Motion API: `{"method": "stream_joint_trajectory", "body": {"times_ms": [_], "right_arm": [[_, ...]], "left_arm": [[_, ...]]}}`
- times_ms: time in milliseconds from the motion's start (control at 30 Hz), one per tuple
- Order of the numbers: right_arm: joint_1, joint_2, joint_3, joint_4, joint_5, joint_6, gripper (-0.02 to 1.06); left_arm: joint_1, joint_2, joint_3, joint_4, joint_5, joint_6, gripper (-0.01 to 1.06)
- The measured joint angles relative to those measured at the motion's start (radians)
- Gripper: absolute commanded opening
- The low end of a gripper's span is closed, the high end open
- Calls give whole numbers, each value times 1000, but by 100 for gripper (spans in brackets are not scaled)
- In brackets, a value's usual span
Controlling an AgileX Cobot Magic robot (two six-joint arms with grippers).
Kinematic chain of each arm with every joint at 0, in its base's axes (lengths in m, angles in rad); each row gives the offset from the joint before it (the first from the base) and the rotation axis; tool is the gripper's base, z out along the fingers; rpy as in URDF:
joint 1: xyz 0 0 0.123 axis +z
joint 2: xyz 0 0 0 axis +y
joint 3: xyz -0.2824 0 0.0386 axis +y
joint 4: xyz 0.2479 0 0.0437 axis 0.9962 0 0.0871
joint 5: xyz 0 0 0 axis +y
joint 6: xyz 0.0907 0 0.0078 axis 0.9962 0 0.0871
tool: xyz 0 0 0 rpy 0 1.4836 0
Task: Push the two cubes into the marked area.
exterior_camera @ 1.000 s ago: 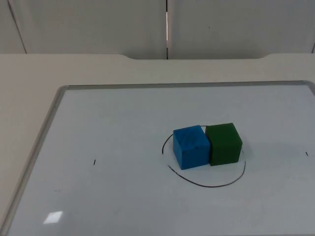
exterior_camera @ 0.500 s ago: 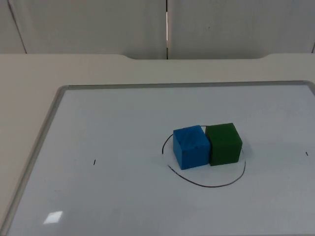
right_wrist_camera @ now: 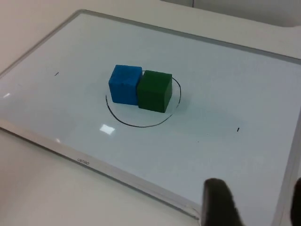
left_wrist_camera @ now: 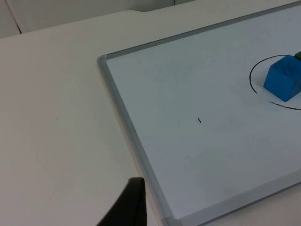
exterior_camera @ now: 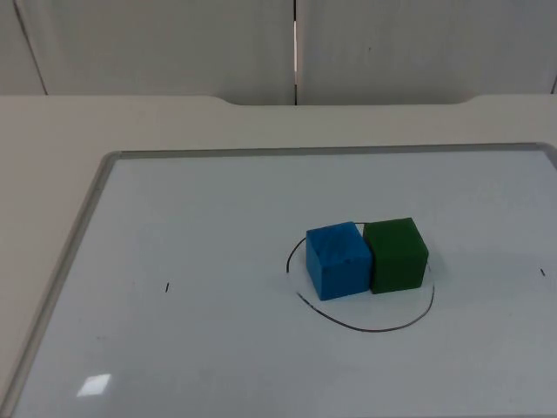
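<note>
Two cubes, blue cube (exterior_camera: 338, 260) touching green cube (exterior_camera: 397, 254), sit inside the drawn ring (exterior_camera: 365, 326); right gripper (right_wrist_camera: 256, 202) spread, left gripper (left_wrist_camera: 129, 205) state unclear.

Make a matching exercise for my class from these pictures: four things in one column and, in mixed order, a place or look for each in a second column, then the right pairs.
Things
1. blue cube
2. green cube
3. drawn ring
4. whiteboard frame

Descriptions
A. thin black line around both cubes
B. grey border along the board's edge
C. left one of the touching pair, top view
D. right one of the touching pair, top view

Pairs: 1-C, 2-D, 3-A, 4-B
</note>
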Motion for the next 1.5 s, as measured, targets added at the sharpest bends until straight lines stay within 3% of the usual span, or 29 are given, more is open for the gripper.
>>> {"method": "stream_joint_trajectory", "body": {"times_ms": [100,500,633,700,1500], "right_arm": [[0,0,0,2,0,0,66],[0,0,0,2,0,0,72],[0,0,0,2,0,0,101],[0,0,0,2,0,0,105],[0,0,0,2,0,0,105]], "left_arm": [[0,0,0,0,0,0,105],[0,0,0,0,0,0,105],[0,0,0,0,0,0,105],[0,0,0,0,0,0,105],[0,0,0,0,0,0,105]]}}
